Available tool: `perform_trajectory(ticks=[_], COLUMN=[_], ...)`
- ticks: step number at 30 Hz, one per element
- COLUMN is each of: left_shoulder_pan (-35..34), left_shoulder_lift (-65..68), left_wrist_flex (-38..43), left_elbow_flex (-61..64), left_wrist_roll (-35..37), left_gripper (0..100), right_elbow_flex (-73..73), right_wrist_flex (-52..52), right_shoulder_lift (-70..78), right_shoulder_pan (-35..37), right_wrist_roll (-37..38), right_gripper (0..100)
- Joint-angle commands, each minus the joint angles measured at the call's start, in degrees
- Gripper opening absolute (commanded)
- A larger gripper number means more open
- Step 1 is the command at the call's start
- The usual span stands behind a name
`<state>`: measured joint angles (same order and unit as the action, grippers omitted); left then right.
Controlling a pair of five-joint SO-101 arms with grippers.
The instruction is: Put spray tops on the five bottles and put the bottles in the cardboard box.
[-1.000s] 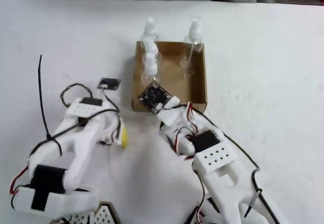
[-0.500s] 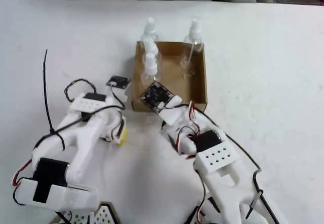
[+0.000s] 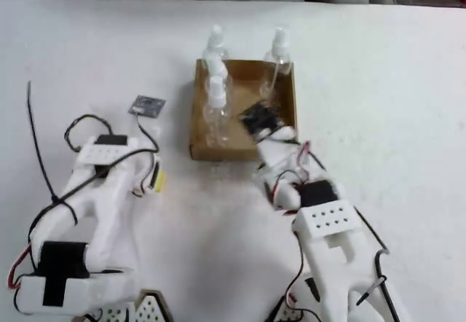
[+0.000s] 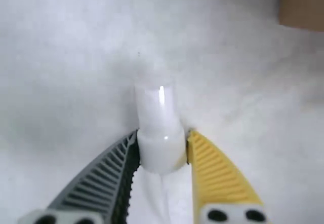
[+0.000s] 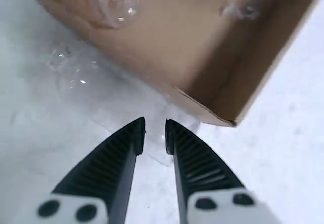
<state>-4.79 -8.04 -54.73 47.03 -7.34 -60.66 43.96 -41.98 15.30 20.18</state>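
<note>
left jaws pinch a spray top (image 4: 161, 133) by its collar, likely ready for capping. right jaws, barely parted and empty, hang by the cardboard box (image 5: 167, 46).

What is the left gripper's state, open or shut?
Shut on the spray top: the left gripper's grey and yellow fingers press against both sides of its white collar.
</note>
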Motion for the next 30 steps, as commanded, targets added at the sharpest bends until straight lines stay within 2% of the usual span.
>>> perform_trajectory(ticks=[1, 6, 11, 14, 19, 30], left_shoulder_pan=[-1.19, -1.71, -1.71, -1.71, -1.71, -1.71], left_shoulder_lift=[-3.21, -3.21, -3.21, -3.21, -3.21, -3.21], left_wrist_flex=[1.93, 2.02, 2.02, 2.02, 2.02, 3.52], left_elbow_flex=[-0.26, -0.26, -0.18, -0.09, 0.00, 0.26], left_wrist_roll=[-0.26, -0.26, -0.18, -0.26, -0.44, -0.44], left_gripper=[12, 12, 12, 12, 12, 12], right_elbow_flex=[1.76, 1.32, 3.25, 7.03, 8.18, 4.84], right_wrist_flex=[-1.27, -1.71, -7.69, -7.69, -3.91, 3.82], right_shoulder_lift=[-0.84, 0.57, 11.74, 18.33, 21.23, 21.23], right_shoulder_pan=[-6.64, -12.18, -14.64, -14.81, -11.21, 4.88], right_wrist_roll=[-4.75, -6.77, -6.42, -6.42, -4.66, -2.37], right_gripper=[2.9, 1.6, 1.6, 1.6, 1.6, 1.6])
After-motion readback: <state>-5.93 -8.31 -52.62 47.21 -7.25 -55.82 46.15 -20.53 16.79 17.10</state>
